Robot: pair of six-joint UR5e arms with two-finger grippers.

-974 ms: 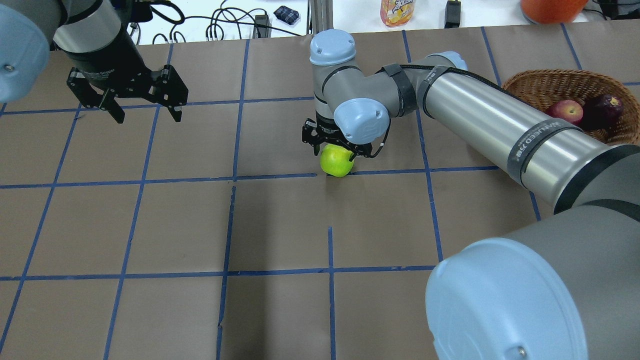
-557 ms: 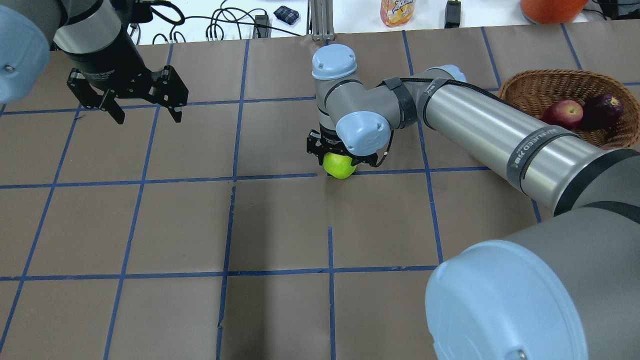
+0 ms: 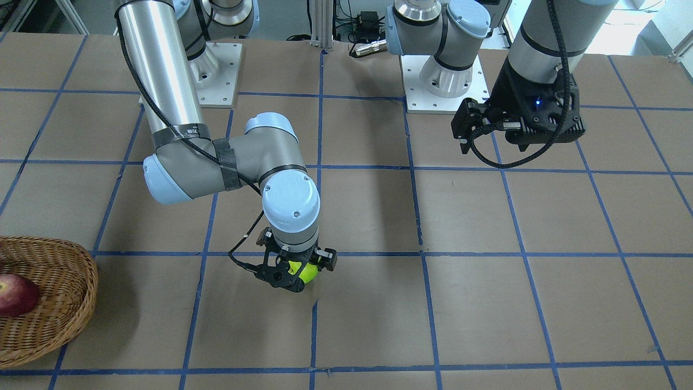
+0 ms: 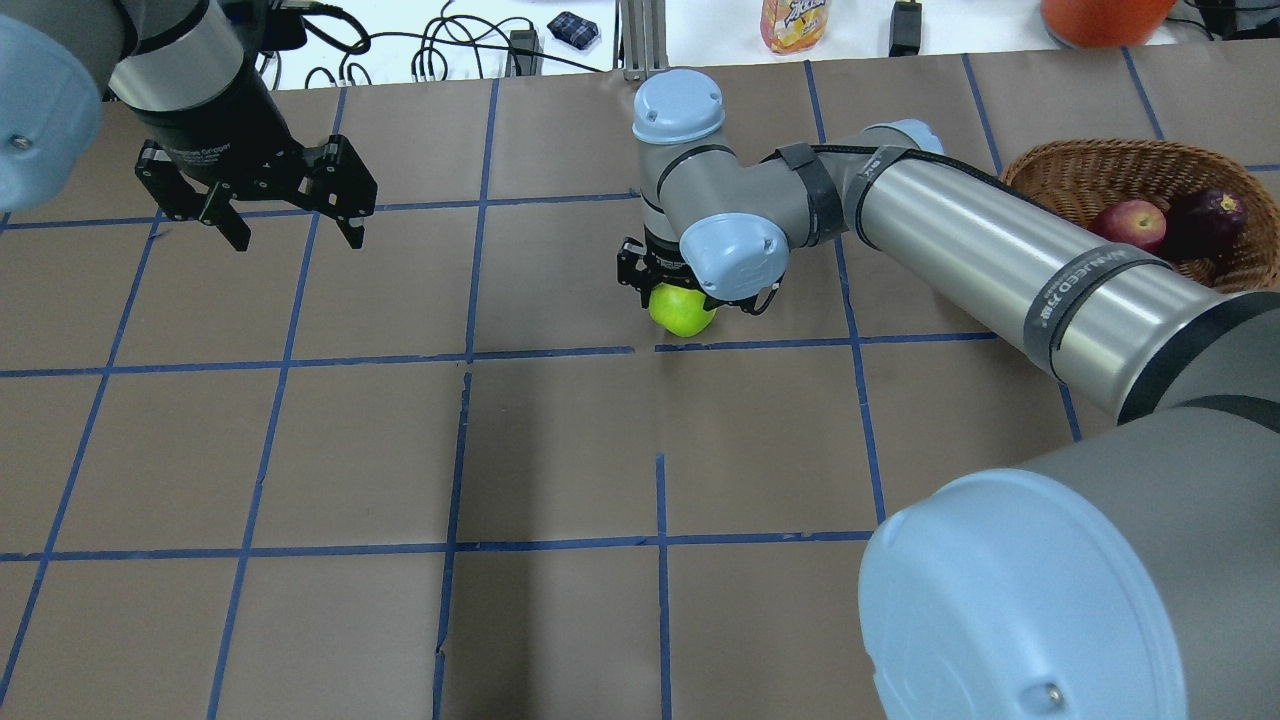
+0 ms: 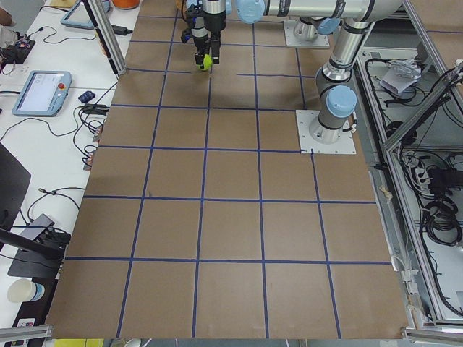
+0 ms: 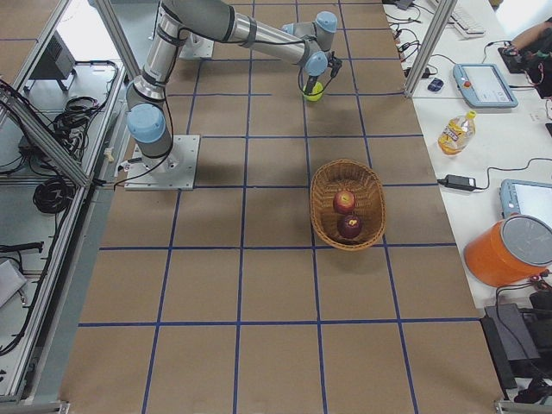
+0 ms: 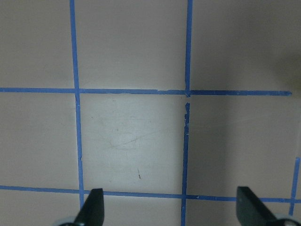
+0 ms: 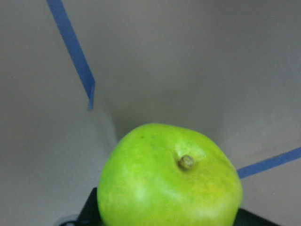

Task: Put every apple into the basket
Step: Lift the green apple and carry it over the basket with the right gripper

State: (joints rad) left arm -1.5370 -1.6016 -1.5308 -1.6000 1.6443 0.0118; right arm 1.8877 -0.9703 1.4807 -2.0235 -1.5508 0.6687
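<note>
My right gripper (image 4: pixel 683 300) is shut on the bright yellow-green apple (image 4: pixel 682 311) near the table's middle, just beyond a blue tape line. The right wrist view shows this apple (image 8: pixel 169 181) stem up between the fingers, above the brown table. The wicker basket (image 4: pixel 1075 170) stands at the far right. It holds the red apple (image 4: pixel 1128 222) and the dark purple apple (image 4: pixel 1207 217) side by side. My left gripper (image 4: pixel 298 238) hovers open over the far left of the table with nothing between its fingers (image 7: pixel 91 209).
Blue tape lines divide the brown table into squares. Beyond its far edge lie cables, an orange drink bottle (image 4: pixel 795 22) and an orange container (image 4: pixel 1100 18). Both arm base plates (image 3: pixel 216 76) sit on the robot's side of the table.
My right gripper, now shut on the green apple, has shifted slightly right and away from the tape line. The left arm has not moved.
</note>
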